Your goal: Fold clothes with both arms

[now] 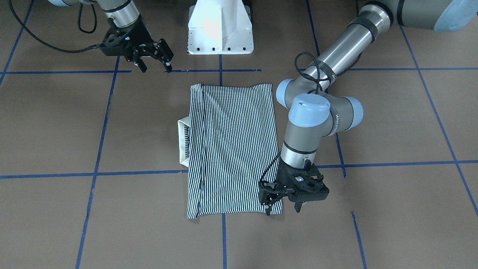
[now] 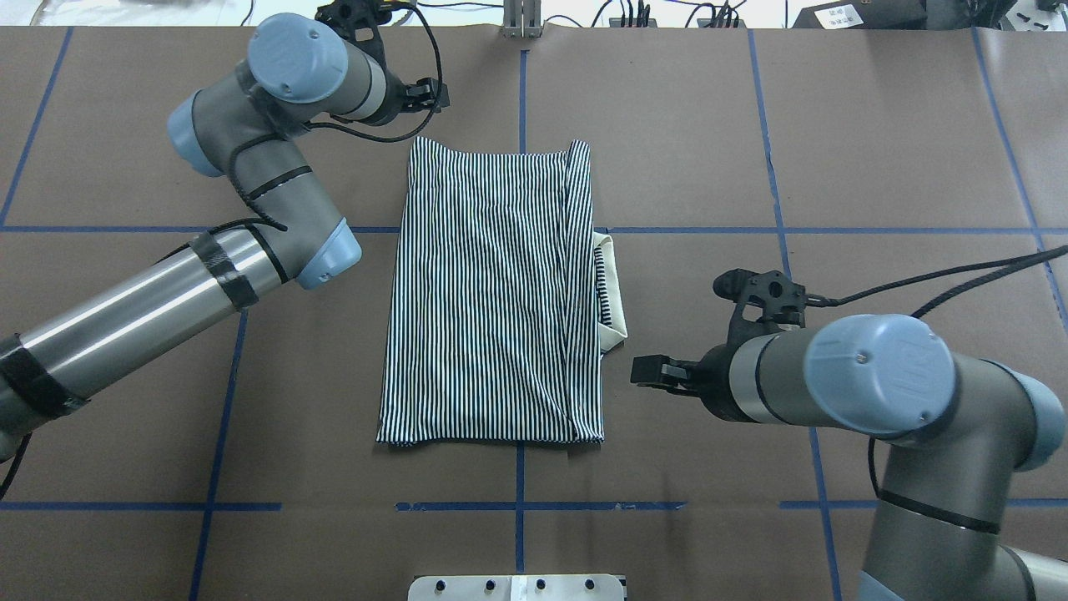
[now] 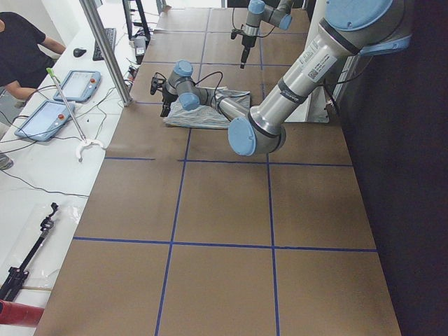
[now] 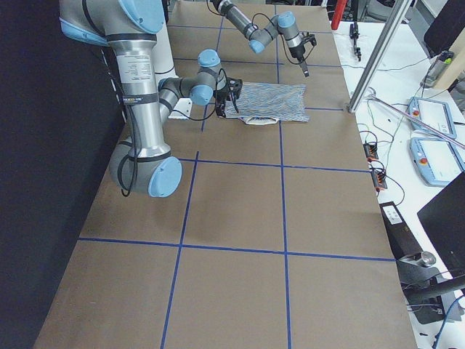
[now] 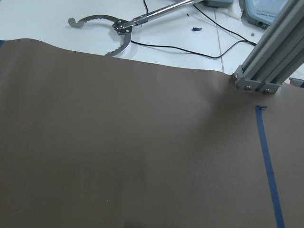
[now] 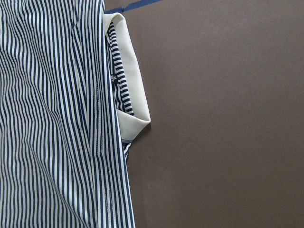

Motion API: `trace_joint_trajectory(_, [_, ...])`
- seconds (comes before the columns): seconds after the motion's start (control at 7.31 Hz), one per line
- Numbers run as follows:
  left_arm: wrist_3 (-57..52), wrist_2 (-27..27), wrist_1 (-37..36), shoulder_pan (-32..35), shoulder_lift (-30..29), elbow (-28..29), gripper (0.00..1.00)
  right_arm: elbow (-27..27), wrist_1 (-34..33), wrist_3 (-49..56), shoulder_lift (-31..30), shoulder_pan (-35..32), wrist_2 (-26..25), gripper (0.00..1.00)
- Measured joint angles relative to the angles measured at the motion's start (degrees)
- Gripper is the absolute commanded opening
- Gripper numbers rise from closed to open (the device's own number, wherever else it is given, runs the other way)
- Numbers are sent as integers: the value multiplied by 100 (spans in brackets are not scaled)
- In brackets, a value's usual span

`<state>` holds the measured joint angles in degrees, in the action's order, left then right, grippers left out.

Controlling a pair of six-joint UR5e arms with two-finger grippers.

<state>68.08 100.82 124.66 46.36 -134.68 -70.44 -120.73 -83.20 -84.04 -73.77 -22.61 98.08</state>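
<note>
The striped polo shirt point(image 1: 233, 149) lies folded into a long rectangle at the table's middle point(image 2: 492, 292). Its cream collar point(image 2: 613, 292) pokes out on the side towards my right arm. My left gripper point(image 1: 282, 209) is open and points down at the shirt's far corner, with one finger over the fabric's edge; it also shows in the overhead view point(image 2: 427, 93). My right gripper point(image 1: 154, 66) is open and empty, raised beside the collar side of the shirt point(image 2: 659, 371). The right wrist view shows the shirt point(image 6: 52, 118) and the collar point(image 6: 135, 90) below. The left wrist view shows no shirt.
The white pedestal base point(image 1: 220, 30) stands at the robot's edge of the table. Blue tape lines point(image 1: 97, 173) cross the brown tabletop. Past the far edge are an aluminium post point(image 5: 270, 66), a grabber tool point(image 5: 118, 28), tablets point(image 3: 56, 105) and a person point(image 3: 21, 49).
</note>
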Motion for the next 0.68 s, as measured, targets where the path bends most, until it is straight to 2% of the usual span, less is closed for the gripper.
trace_joint_trajectory(0.27, [-18, 178, -589, 32, 620, -1148, 100, 391, -1050, 654, 879, 159, -110, 97])
trace_joint_trajectory(0.41, [-19, 196, -706, 32, 862, -1528, 100, 505, -1207, 1027, 1036, 329, -273, 86])
trace_joint_trajectory(0.68, [-5, 208, -768, 32, 1048, -1799, 100, 938, -1266, 1602, 1376, 676, -622, 73])
